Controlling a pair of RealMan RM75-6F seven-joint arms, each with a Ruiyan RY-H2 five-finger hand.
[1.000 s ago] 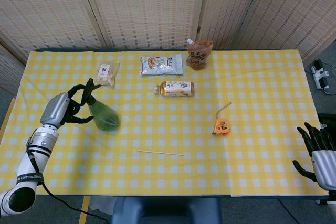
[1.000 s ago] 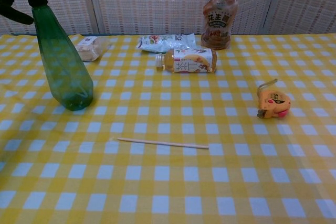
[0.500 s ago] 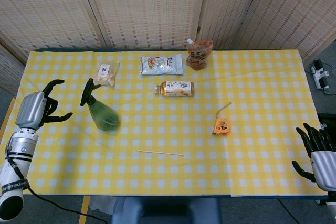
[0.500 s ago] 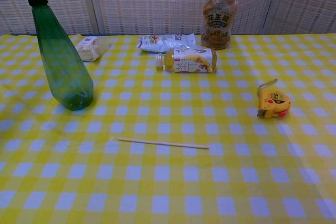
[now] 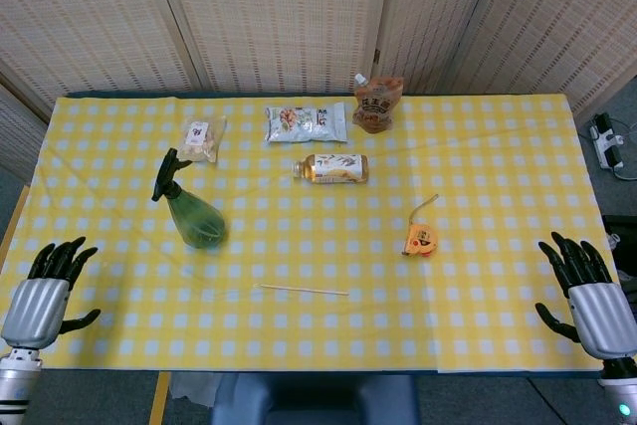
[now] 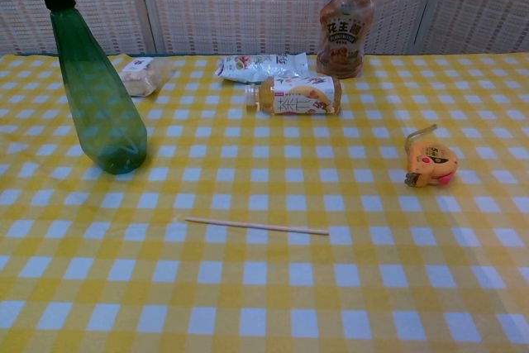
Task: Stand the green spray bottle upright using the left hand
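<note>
The green spray bottle (image 5: 194, 214) stands upright on the yellow checked table, left of centre, its black trigger head on top; the chest view shows the green spray bottle (image 6: 95, 93) at the far left, free of any hand. My left hand (image 5: 40, 294) hangs at the table's near left corner, fingers spread, holding nothing, well away from the bottle. My right hand (image 5: 584, 298) sits at the near right corner, fingers apart and empty. Neither hand appears in the chest view.
A tea bottle (image 5: 333, 168) lies on its side mid-table. Behind it lie a snack packet (image 5: 306, 123), a brown pouch (image 5: 376, 103) and a small wrapped snack (image 5: 202, 139). An orange tape measure (image 5: 420, 237) and a thin stick (image 5: 304, 290) lie nearer the front.
My left hand has let go of the spray bottle's head and drawn back down to the near left corner. The bottle stays standing. My right hand shifted slightly.
</note>
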